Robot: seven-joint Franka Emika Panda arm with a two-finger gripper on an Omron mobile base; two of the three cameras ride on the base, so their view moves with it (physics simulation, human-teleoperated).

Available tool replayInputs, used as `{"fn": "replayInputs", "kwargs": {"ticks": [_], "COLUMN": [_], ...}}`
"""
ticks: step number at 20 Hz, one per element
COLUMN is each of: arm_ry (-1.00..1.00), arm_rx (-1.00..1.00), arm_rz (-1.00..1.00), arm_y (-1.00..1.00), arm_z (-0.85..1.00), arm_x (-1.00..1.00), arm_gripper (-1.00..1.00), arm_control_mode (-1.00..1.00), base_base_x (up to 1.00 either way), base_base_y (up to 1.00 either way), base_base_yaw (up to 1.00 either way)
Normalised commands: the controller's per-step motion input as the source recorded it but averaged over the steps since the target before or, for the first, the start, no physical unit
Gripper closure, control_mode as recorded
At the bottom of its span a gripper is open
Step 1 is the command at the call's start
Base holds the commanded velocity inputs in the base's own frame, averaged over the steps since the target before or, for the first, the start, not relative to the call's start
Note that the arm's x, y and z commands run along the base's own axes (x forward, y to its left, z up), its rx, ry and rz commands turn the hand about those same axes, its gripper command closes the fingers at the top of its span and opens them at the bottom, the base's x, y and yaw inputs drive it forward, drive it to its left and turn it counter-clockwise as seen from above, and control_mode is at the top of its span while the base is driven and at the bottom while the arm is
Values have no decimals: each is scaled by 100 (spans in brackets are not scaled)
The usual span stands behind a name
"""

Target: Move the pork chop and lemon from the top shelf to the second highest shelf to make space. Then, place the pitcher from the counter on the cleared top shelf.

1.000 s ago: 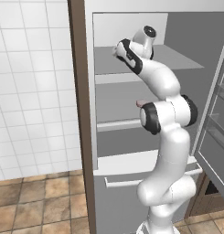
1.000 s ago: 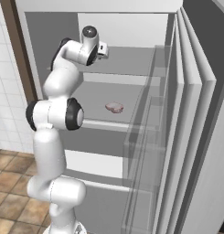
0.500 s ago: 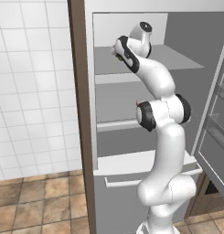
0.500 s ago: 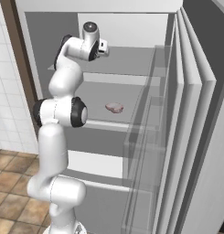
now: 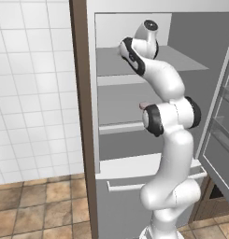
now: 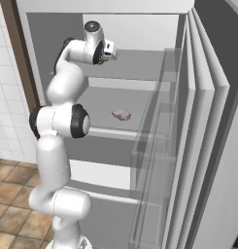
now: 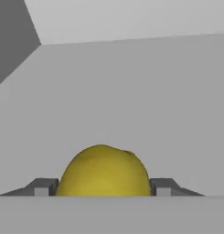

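1. Clearly, the second highest shelf (image 6: 140,109) is lying directly below the top shelf (image 6: 140,65), carrying the pork chop (image 6: 122,115) near its middle
2. The gripper (image 7: 102,189) is reaching over the top shelf's left part
3. The lemon (image 7: 104,171) is sitting squarely between the jaws, both fingertips (image 7: 42,187) pressing its sides

Franka Panda arm (image 5: 168,140): glossy white, rounded tubular links; dark black bands and caps at joints; bulbous white base segment. Gripper (image 7: 103,192): two small dark grey finger tips (image 7: 42,187), blocky, with paler square faces.
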Motion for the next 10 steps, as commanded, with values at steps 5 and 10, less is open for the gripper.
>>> {"fn": "replayInputs", "kwargs": {"ticks": [5, 10], "arm_ry": [-35, -11], "arm_rx": [0, 0], "arm_rz": [-8, -2], "arm_y": [-23, -27], "arm_z": [-41, 22], "arm_x": [-27, -83], "arm_gripper": [100, 100], "arm_control_mode": [-100, -100], "base_base_x": [0, 0], "base_base_y": [0, 0], "base_base_yaw": [0, 0]}}
